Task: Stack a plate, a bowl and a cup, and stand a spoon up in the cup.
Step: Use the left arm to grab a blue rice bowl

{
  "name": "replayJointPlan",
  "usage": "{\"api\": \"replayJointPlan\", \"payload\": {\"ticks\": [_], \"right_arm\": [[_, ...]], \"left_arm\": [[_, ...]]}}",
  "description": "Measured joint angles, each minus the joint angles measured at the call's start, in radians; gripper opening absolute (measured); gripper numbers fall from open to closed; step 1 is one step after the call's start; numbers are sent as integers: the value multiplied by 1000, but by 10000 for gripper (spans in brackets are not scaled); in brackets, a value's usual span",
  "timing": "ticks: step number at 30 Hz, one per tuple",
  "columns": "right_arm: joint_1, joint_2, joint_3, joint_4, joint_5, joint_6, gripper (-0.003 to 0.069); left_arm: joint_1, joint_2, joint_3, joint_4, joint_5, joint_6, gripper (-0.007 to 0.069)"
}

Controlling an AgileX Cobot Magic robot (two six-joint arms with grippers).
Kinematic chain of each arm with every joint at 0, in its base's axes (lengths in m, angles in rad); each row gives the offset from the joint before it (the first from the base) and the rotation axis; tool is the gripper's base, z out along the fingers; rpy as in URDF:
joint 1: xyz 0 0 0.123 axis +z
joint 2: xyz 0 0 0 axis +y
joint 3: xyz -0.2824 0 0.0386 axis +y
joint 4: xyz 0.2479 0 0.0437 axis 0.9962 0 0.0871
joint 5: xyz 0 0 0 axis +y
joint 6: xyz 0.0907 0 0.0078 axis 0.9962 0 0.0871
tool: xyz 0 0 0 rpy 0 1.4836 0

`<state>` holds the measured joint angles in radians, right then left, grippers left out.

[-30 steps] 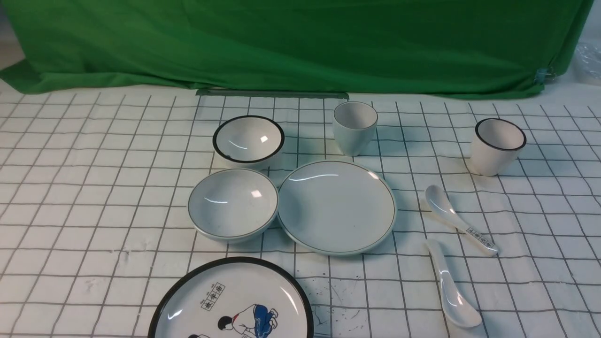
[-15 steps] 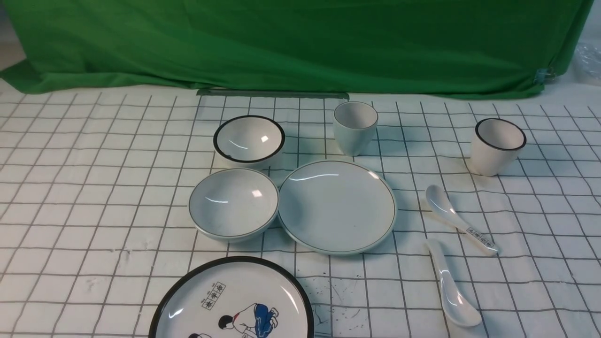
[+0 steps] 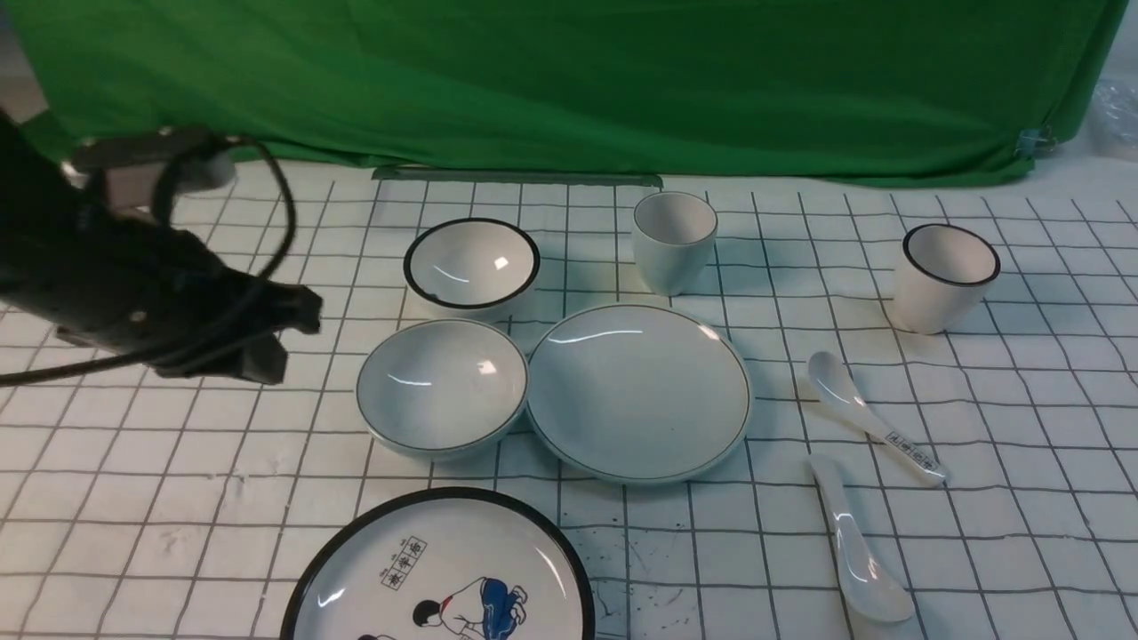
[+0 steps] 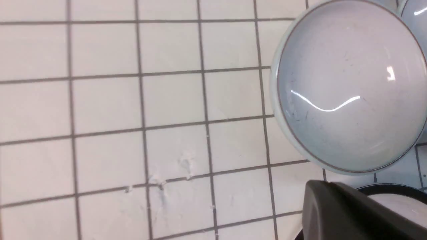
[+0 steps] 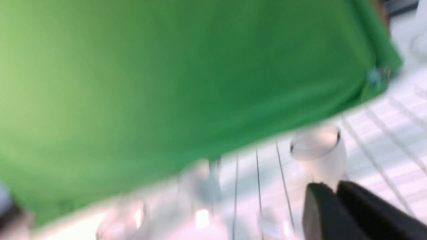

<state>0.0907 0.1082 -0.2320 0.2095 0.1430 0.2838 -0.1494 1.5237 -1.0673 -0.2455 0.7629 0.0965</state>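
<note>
- Spoon (image 3: 855,547) lies on the cloth, right of the plate (image 3: 638,391) and apart from it.
- Bowl (image 3: 440,387) sits against the plate's left edge.
- Left gripper (image 3: 298,333) is clenched and empty, left of the bowl.
- Cup (image 3: 673,240) stands upright behind the plate.
- Right gripper (image 5: 334,190) is slightly open and empty; its view is blurred.

Cartoon plate (image 3: 480,542), black-rimmed bowl (image 3: 471,264)

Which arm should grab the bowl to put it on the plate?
Left. The left gripper hangs close beside the bowl, which sits next to the plate; the right gripper is out of the front view.
</note>
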Motion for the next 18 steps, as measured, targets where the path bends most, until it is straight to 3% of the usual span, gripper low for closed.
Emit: {"api": "replayJointPlan", "payload": {"ticks": [3, 6, 9, 12, 15, 16, 18], "right_arm": [[26, 109, -127, 0, 172, -66, 33], [64, 349, -346, 0, 465, -186, 28], [78, 521, -477, 2, 629, -278, 27], [81, 602, -525, 12, 671, -306, 27], [82, 659, -541, 35, 669, -323, 29], [82, 660, -541, 35, 668, -324, 29], [82, 667, -541, 37, 656, -326, 31]], "left_arm": [[-30, 69, -50, 21, -2, -12, -1], [-54, 167, -141, 55, -12, -25, 7], [-55, 244, -195, 82, -36, -33, 69], [-55, 299, -214, 95, -60, -47, 157], [-55, 374, -217, 99, -90, -70, 338], [-55, 374, -217, 99, -91, -70, 348], [-55, 420, -218, 97, -95, -80, 450]]}}
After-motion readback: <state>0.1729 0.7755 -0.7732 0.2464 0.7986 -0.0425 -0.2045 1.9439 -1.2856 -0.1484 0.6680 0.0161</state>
